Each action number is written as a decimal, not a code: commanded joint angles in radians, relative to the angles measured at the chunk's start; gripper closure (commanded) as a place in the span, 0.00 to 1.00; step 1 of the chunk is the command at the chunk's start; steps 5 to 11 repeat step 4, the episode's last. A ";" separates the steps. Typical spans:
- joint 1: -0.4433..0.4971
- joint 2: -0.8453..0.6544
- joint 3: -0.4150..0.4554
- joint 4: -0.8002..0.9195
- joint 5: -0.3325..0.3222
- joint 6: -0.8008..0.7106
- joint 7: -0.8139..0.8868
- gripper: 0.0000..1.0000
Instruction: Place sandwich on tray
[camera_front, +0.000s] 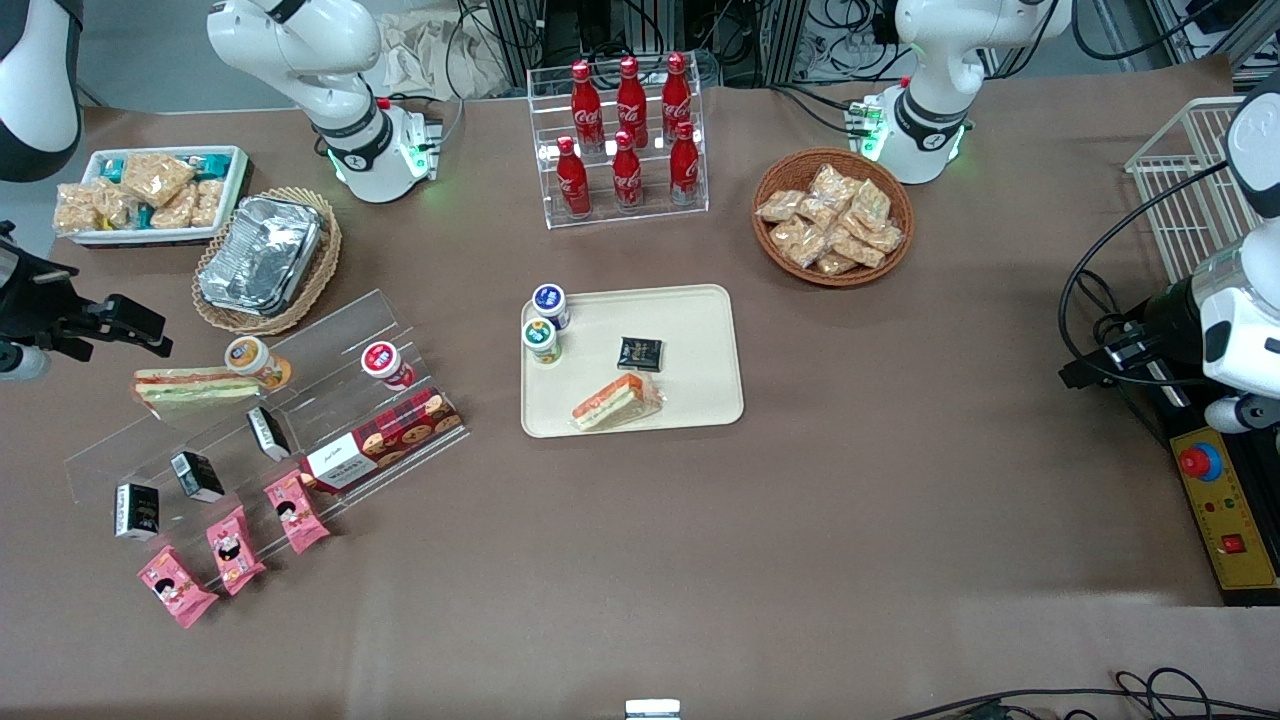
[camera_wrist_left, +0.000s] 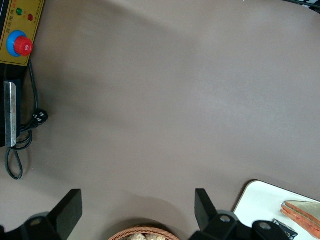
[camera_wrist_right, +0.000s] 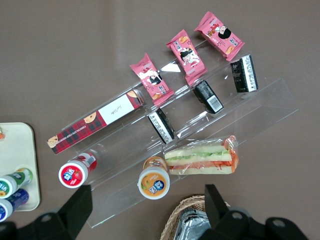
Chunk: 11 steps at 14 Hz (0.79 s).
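Note:
The sandwich (camera_front: 617, 402), a clear-wrapped wedge with an orange filling edge, lies on the cream tray (camera_front: 690, 330), at the tray's edge nearest the front camera. Both also show in the left wrist view: the sandwich (camera_wrist_left: 302, 212) and a tray corner (camera_wrist_left: 260, 197). My right gripper (camera_front: 130, 328) is raised at the working arm's end of the table, far from the tray. It hangs open and empty (camera_wrist_right: 145, 210) above the clear acrylic shelf (camera_wrist_right: 125, 170) and the rim of the foil container's basket. A tray corner (camera_wrist_right: 17, 150) shows in the right wrist view.
Two small cups (camera_front: 545, 322) and a black packet (camera_front: 640, 353) share the tray. The acrylic shelf holds a flatter sandwich (camera_wrist_right: 202, 157), cups, a biscuit box (camera_front: 385, 438) and packets. A foil container (camera_front: 262, 255), a snack bin (camera_front: 150, 192), a cola rack (camera_front: 625, 140) and a snack basket (camera_front: 832, 216) stand farther back.

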 joint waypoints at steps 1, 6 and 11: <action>-0.019 -0.001 0.011 0.017 -0.014 -0.041 -0.006 0.00; -0.033 -0.002 0.011 0.016 -0.014 -0.059 -0.005 0.00; -0.033 -0.002 0.011 0.016 -0.014 -0.059 -0.005 0.00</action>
